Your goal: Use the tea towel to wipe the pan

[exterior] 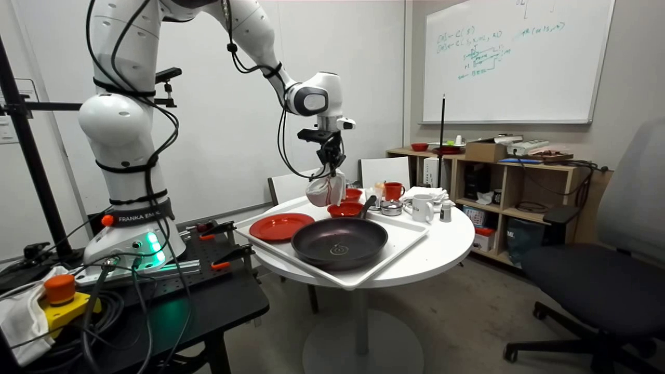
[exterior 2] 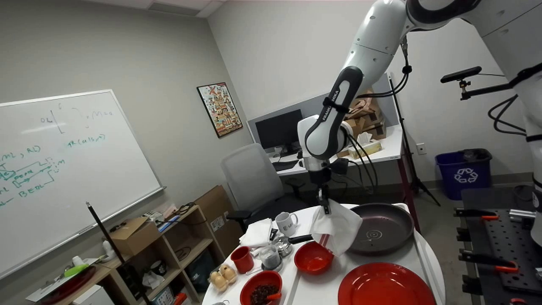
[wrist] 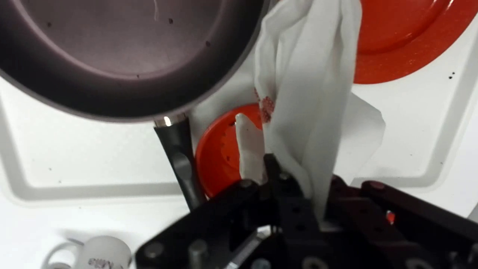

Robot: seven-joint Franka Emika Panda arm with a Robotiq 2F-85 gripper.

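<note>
The tea towel [exterior: 325,191] is a white cloth with red stripes, bunched and hanging down. My gripper [wrist: 302,175] is shut on it, with the folds pinched between the fingers in the wrist view. The large black pan [exterior: 340,242] sits on the white tray, its inside bare apart from a few dark specks in the wrist view. In an exterior view the towel [exterior 2: 336,228] hangs beside the pan [exterior 2: 381,226] and covers part of its handle side. From the wrist, the towel [wrist: 310,86] hangs between the pan [wrist: 123,48] and the red plate, above a red bowl.
On the tray [wrist: 93,157] lie the flat red plate [exterior: 281,227] and a red bowl [exterior 2: 312,257], close to the pan's black handle [wrist: 179,160]. A white mug [exterior 2: 286,223], a red cup [exterior 2: 242,259], eggs [exterior 2: 222,277] and a bean-filled bowl [exterior 2: 271,279] stand on the table.
</note>
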